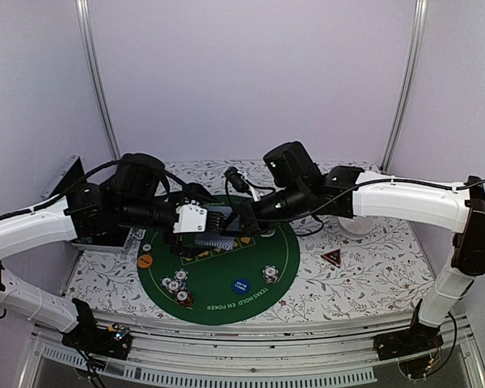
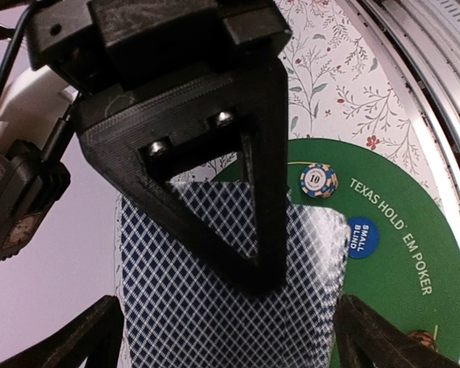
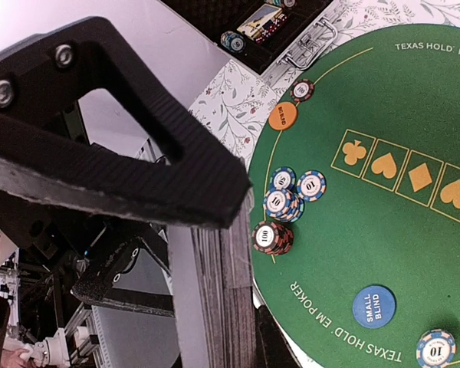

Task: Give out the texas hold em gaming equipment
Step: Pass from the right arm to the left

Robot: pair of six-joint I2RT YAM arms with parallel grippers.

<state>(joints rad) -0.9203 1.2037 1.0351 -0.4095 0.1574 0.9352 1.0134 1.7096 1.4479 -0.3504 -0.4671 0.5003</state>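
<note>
A deck of blue-backed playing cards [image 1: 217, 217] is held in the air above the round green poker mat [image 1: 226, 301]. My left gripper [image 1: 204, 220] is open around the deck, and its fingers [image 2: 69, 341] flank the cards [image 2: 215, 307]. My right gripper [image 1: 241, 218] is shut on the same deck. One of its fingers [image 2: 215, 153] lies flat on the top card, and the deck shows edge-on [image 3: 222, 307] in the right wrist view. Striped chips [image 1: 178, 283] [image 3: 291, 195], a blue button [image 1: 240, 285] and an orange button [image 1: 145, 261] lie on the mat. A red-black triangle marker [image 1: 331, 258] lies to the right of it.
An open black case [image 3: 268, 31] with more chips sits at the table's left, under my left arm. A white bowl [image 1: 357, 224] is half hidden behind my right arm. A lone chip stack [image 1: 270, 273] stands on the mat's right side. The table has a floral cloth [image 1: 372, 283].
</note>
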